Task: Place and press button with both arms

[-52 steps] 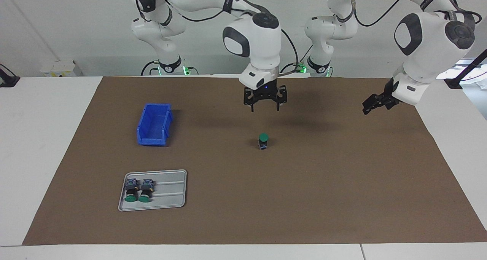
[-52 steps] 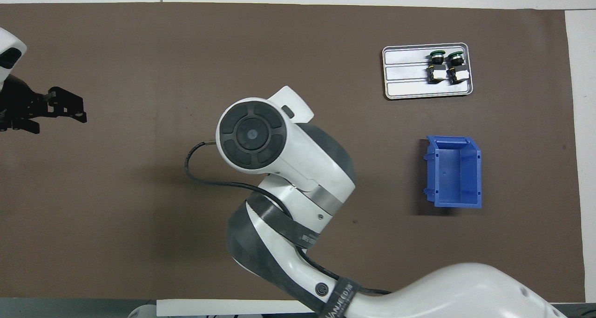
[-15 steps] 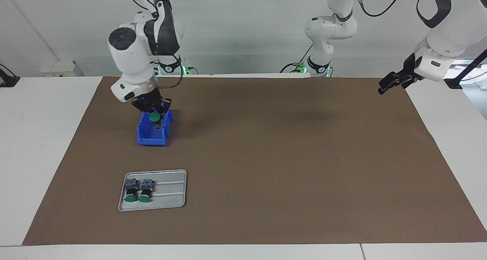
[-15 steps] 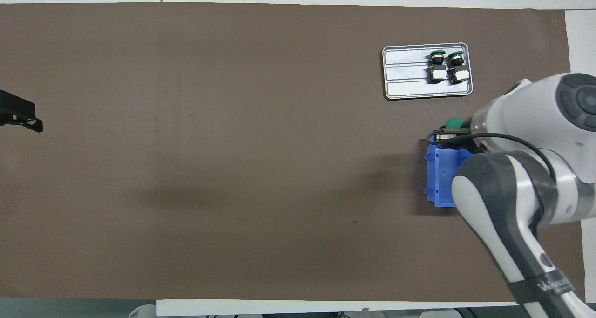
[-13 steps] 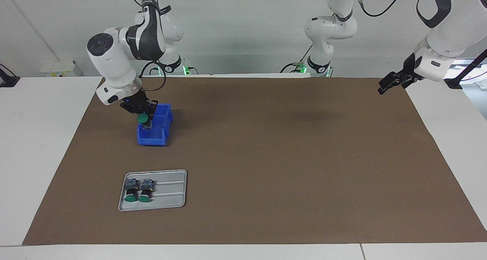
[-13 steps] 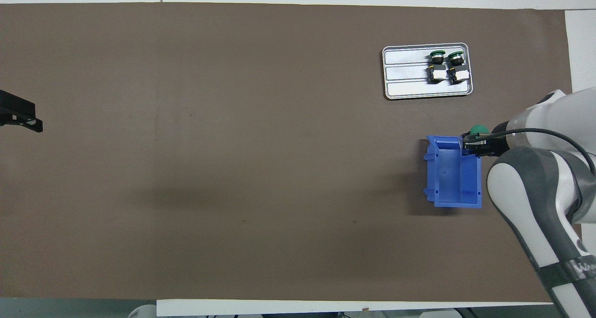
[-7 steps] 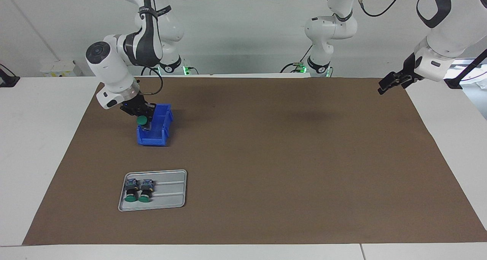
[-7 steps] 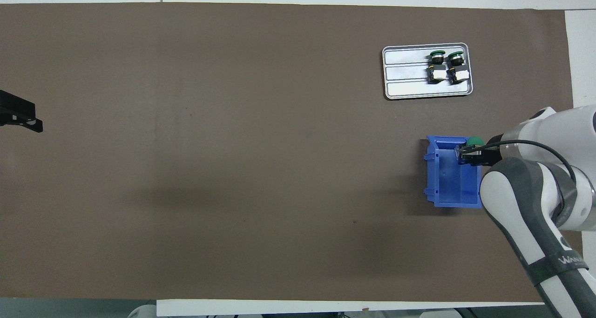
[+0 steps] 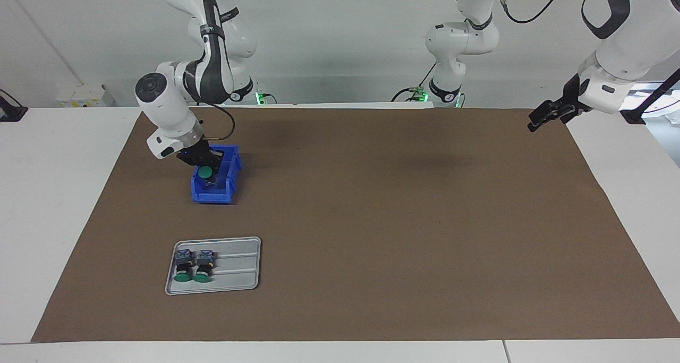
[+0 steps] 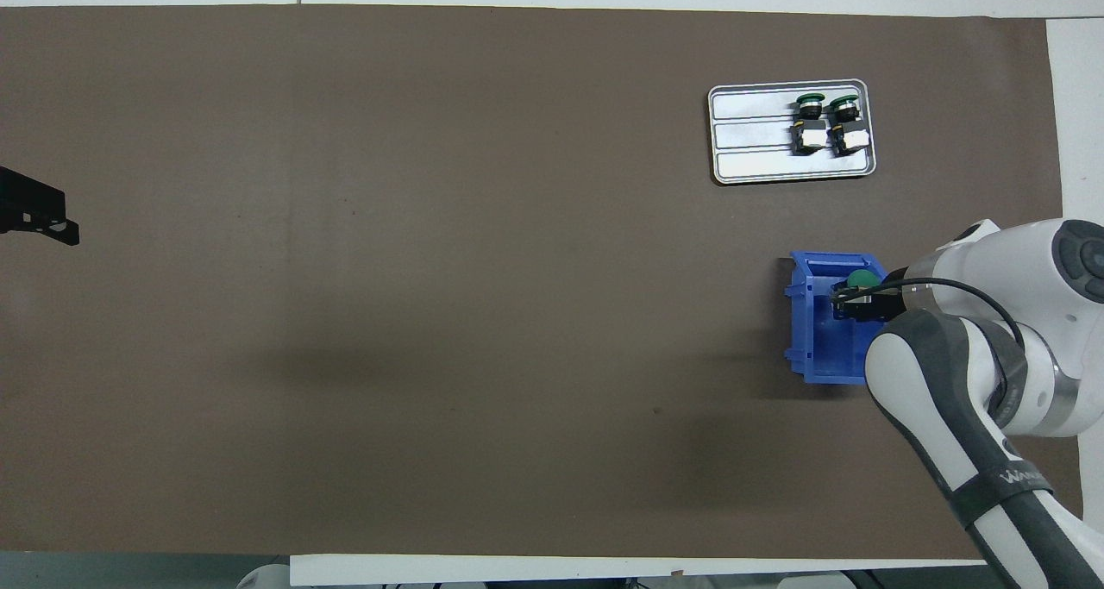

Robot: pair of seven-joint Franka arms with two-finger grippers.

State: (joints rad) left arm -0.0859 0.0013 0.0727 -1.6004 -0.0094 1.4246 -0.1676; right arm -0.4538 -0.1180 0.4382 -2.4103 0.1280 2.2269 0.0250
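Blue plastic bin (image 9: 214, 176) at the right arm's end of the tabletop (image 9: 372, 235) is the point of activity: the right gripper (image 9: 204, 166) is lowered into its open top, closed on the button (image 9: 205, 172), whose green cap faces outward just below the gripper body. The button sits within the bin's walls but not yet released — whether its body touches the bin floor cannot be told. Judged from this, the placing step is near its end; release and any pressing remain to be done.

Farther from the robots than the bin, a grey metal tray (image 9: 234, 283) carries two more buttons (image 9: 192, 266) of the same kind, lying side by side and untouched.

Across the bare brown mat (image 9: 404, 219), toward the left arm's end, the left gripper (image 9: 541, 119) waits in the air over the mat's edge — whether it is open or closed cannot be told.
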